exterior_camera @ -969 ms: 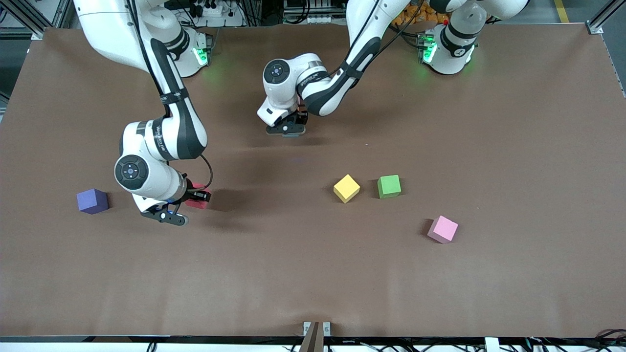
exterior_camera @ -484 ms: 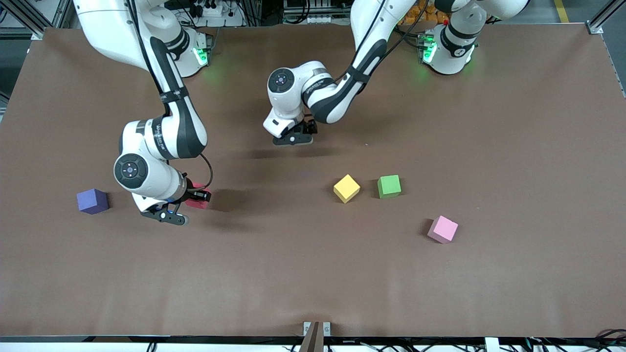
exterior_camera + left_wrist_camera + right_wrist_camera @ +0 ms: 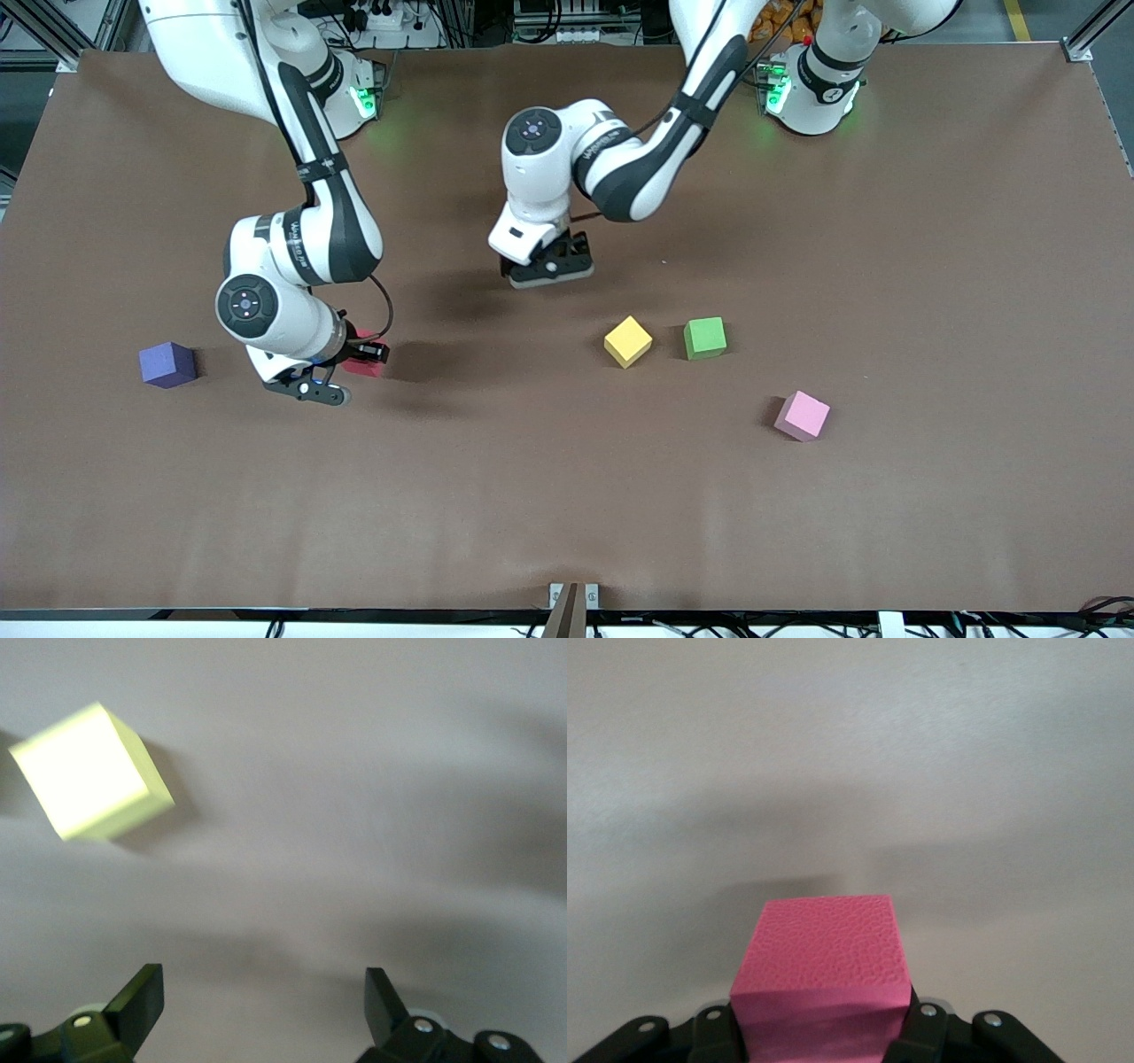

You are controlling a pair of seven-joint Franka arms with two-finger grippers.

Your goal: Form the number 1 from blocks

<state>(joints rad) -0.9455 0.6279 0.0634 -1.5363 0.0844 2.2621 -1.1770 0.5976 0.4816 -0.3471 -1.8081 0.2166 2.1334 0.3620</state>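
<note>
**Right arm carries a red-pink block while the left reaches for the yellow one**

Front view: the right gripper (image 3: 341, 372) hangs low over the table (image 3: 567, 496) toward the right arm's end, clamped on a red-pink block (image 3: 363, 365) that peeks out beside it. The purple block (image 3: 166, 364) sits near it, closer still to that end. The left gripper (image 3: 549, 266) hovers over bare cloth mid-table. The yellow block (image 3: 628, 341), the green block (image 3: 705, 338) just beside it, and the pink block (image 3: 803, 416), nearest the front camera, lie loose toward the left arm's end. No figure is laid out among the blocks in sight.

Left wrist view: the jaws stand wide with nothing between them; the yellow block (image 3: 89, 771) lies ahead, turned corner-on.

Right wrist view: the red-pink block (image 3: 822, 979) is squeezed squarely between the fingers (image 3: 713, 1028).

To do this well, I judge the left wrist should rotate to meet the yellow block's flat faces before descending, and the right should set its block down level and release only once it rests.
</note>
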